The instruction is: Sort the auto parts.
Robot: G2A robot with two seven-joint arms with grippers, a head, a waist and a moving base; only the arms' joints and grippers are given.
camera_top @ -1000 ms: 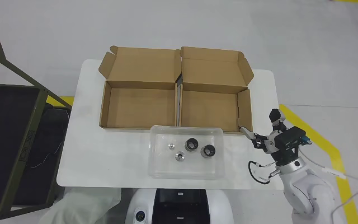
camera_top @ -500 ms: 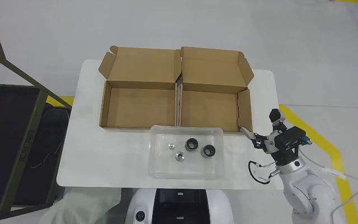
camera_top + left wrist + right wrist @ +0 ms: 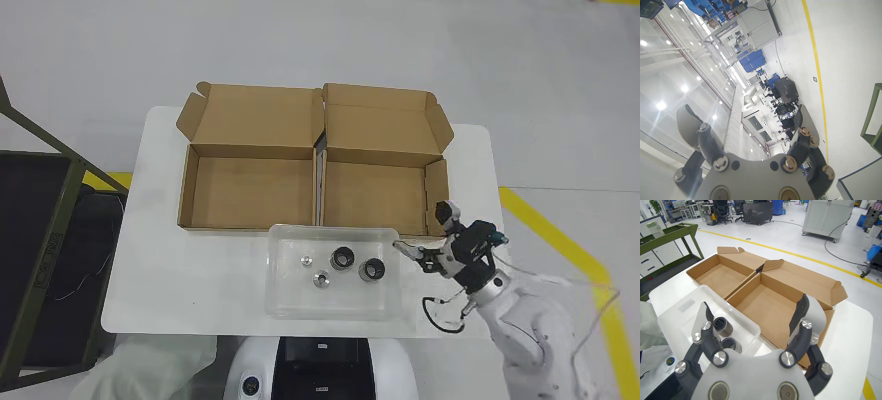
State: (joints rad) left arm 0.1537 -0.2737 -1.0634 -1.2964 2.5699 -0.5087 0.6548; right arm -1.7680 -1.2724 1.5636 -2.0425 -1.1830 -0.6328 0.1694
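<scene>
White rounded-corner table [image 3: 160, 270], bare tabletop open on both sides of the stuff in the middle, so there's decent room to move.

Nearest the robot's edge sits one clear plastic bin [image 3: 290, 300], soft-cornered and see-through. Four parts are in it: two dark hollow metal sleeves [image 3: 343, 258] [image 3: 373, 268] close together toward the right end, and two smaller silvery bits [image 3: 306, 262] [image 3: 320, 280] a little to their left. All four lie apart from the bin walls.

The right gripper [image 3: 754, 306] hangs just at the bin's right end, jaws spread wide, nothing between them. Its pads look rough and dark.

The left gripper [image 3: 743, 108] points off into the hall, also spread wide and holding nothing.

Right up against the bin's far side are two open brown cardboard boxes, left box [image 3: 250, 195] and right box [image 3: 375, 195], side walls touching, lids folded back on the far side. A strip of bare table runs along the right box's outer wall.
</scene>
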